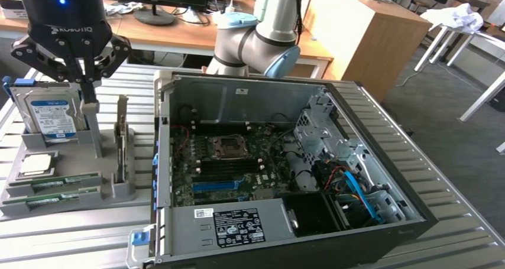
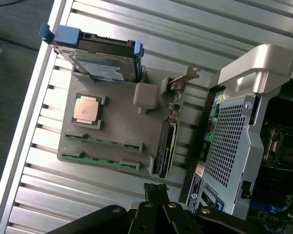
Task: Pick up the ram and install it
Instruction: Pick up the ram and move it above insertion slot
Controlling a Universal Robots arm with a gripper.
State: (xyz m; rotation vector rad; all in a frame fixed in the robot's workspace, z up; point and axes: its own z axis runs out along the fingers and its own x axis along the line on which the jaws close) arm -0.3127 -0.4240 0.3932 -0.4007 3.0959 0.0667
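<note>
The pincer (image 1: 88, 102) hangs shut, apparently empty, over the grey holder (image 1: 118, 192) on the counter (image 1: 79, 239), just beside the upright hard drive (image 1: 54, 118). The ram (image 1: 54, 184) stands on edge in the holder's low slots, left of the open computer case (image 1: 236, 97) in the exterior view.

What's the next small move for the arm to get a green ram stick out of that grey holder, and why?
Probably slide the shut, empty black gripper across the grey holder toward the thin green ram sticks: it hangs beside the silver hard drive, while both sticks stand in their slots.
</note>
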